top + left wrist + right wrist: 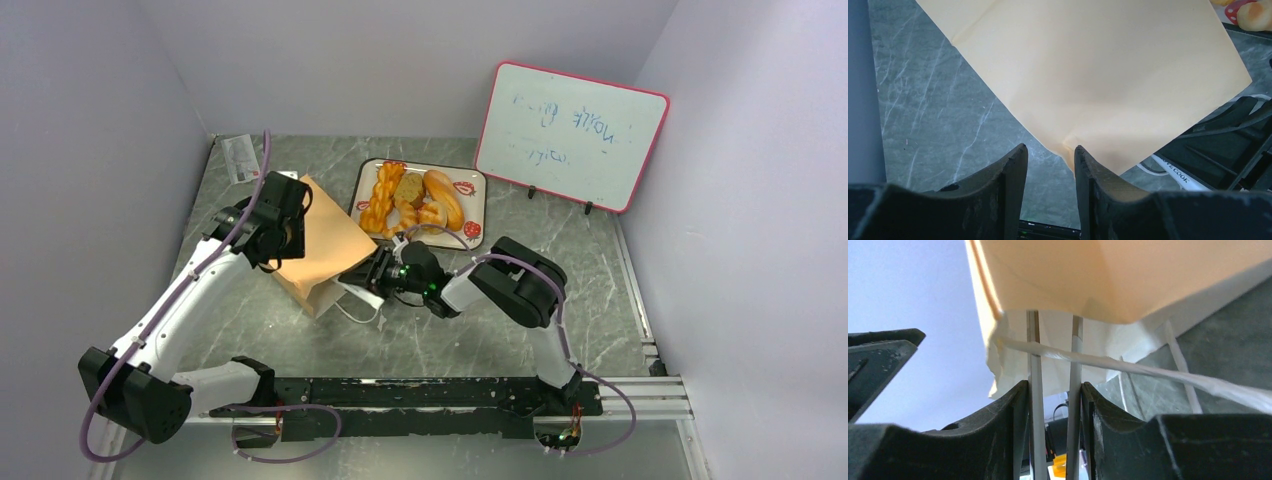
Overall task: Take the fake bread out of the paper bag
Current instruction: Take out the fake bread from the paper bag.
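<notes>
The tan paper bag lies tilted on the table, its mouth toward my right arm. My left gripper is at the bag's far-left end. In the left wrist view its jaws stand apart over bare table, and a bag corner touches the right fingertip. My right gripper is part open around slim silver tongs, whose two arms reach into the bag's mouth. A white cord handle crosses in front. Several pieces of fake bread lie on the tray; none shows inside the bag.
The white strawberry-print tray sits just behind the bag and the right gripper. A pink-framed whiteboard leans at the back right. A small card lies in the back-left corner. Walls close in on three sides.
</notes>
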